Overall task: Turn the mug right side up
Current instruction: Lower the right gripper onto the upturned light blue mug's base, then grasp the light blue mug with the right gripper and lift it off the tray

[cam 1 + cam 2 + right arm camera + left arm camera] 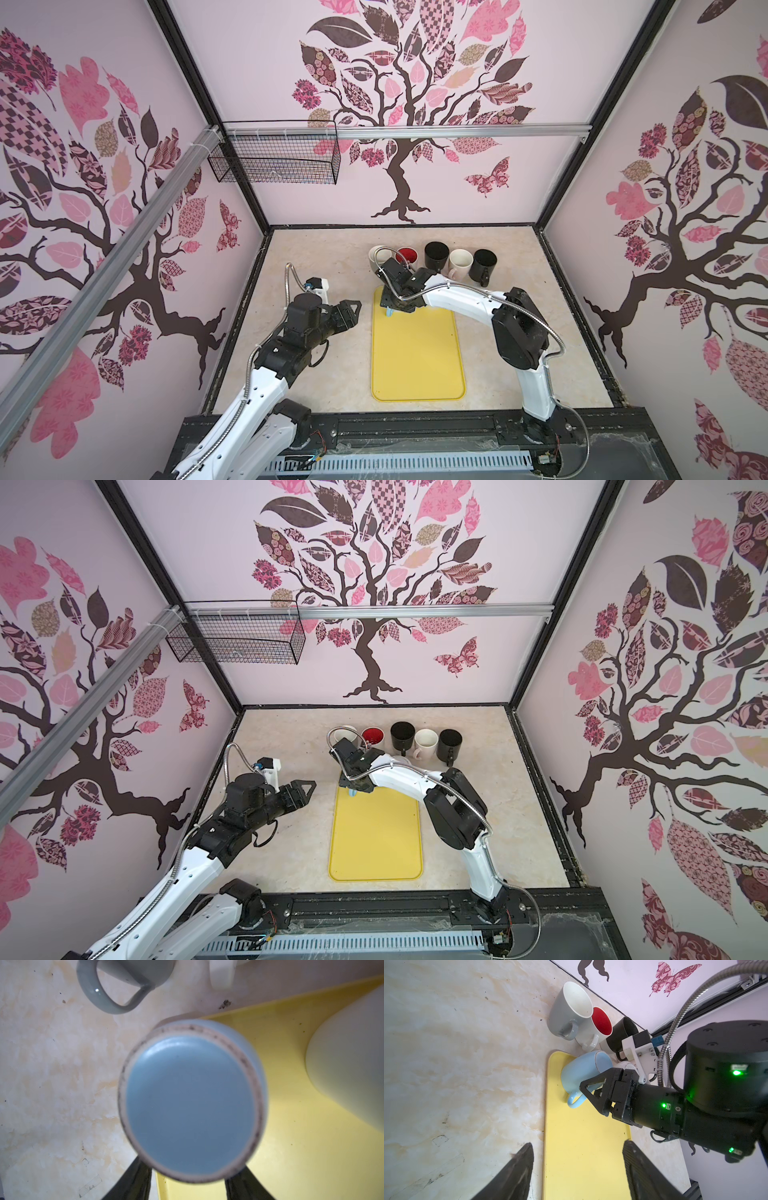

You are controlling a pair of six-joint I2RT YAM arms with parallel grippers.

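**A:** Where's the mug?

**B:** The mug [581, 1072] stands rim-down on the far corner of the tray [415, 357], base up, with its handle turned away from the row behind it. The right gripper [189, 1164] is over it, one finger on each side of the base.

**A:** Gripped?

**B:** The wrist view is blurred that close, so I can't tell whether the fingers press the wall or only flank it. The left gripper [577, 1144] is spread and empty, off to the tray's left and well apart from the mug.

**A:** How would you do the flip well?

**B:** I'd squeeze low on the wall, not on the base ring, because glazed ceramic probably slips. Then lift well clear of the tray before rolling the wrist, or the rim will likely catch the tray's lip. Roll toward the open near half of the tray and set the mug down on its base there.

**A:** What's in the way?

**B:** Upright mugs line the back. The grey mug [562, 1014] and the red-lined mug [601, 1021] are the nearest, just past the tray's corner, with their handles facing this way. The black mug [623, 1030] is next along. A white shape [349, 1059] also sits on the tray just beside the mug. A swing backward or sideways could knock any of them.
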